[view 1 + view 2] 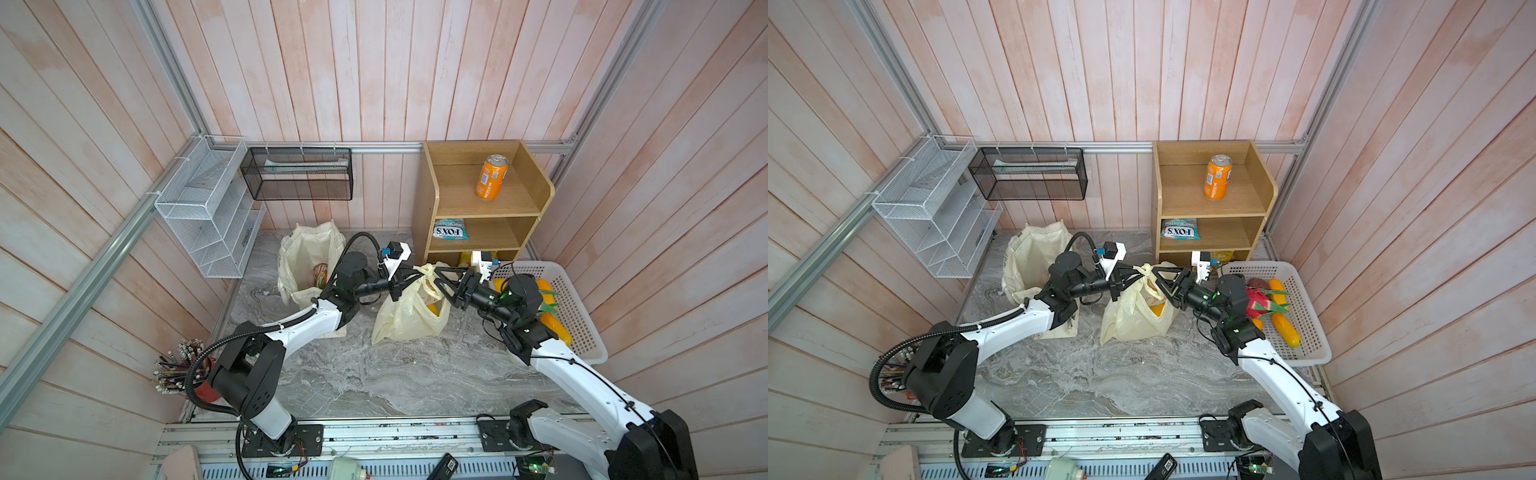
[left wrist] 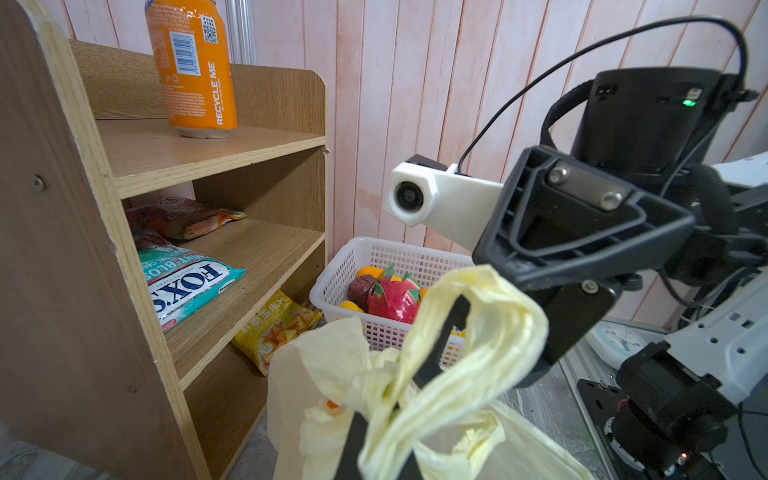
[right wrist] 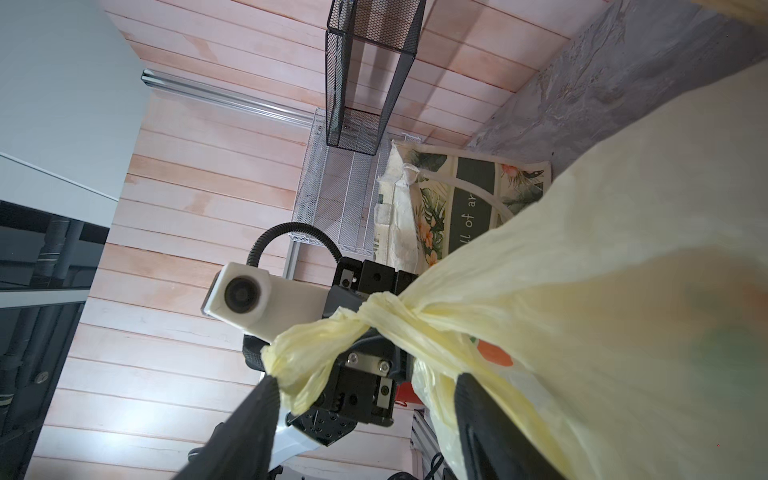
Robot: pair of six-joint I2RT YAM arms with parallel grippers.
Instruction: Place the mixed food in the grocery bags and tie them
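The cream plastic grocery bag [image 1: 409,320] [image 1: 1133,320] stands mid-table, its handles twisted into a knot [image 3: 374,311]. My left gripper [image 1: 413,274] [image 1: 1138,272] [image 2: 395,399] is shut on one handle loop [image 2: 490,353]. My right gripper [image 1: 434,279] [image 1: 1154,277] [image 3: 365,386] faces it, open, its fingers [image 3: 257,411] either side of the knot's tail. A yellow fruit [image 1: 1156,309] shows inside the bag. The canvas tote [image 1: 307,257] [image 3: 457,195] stands open to the left with a packet [image 1: 320,274] in it. Toy fruits [image 1: 1285,330] lie in the white basket [image 1: 1308,353].
A wooden shelf [image 1: 536,199] at the back right holds an orange can [image 1: 491,176], a teal sweets packet [image 1: 451,228] and a yellow snack packet [image 2: 278,328]. A black mesh rack [image 1: 297,174] and a white wire rack [image 1: 208,208] hang on the walls. A pencil cup [image 1: 183,370] stands front left.
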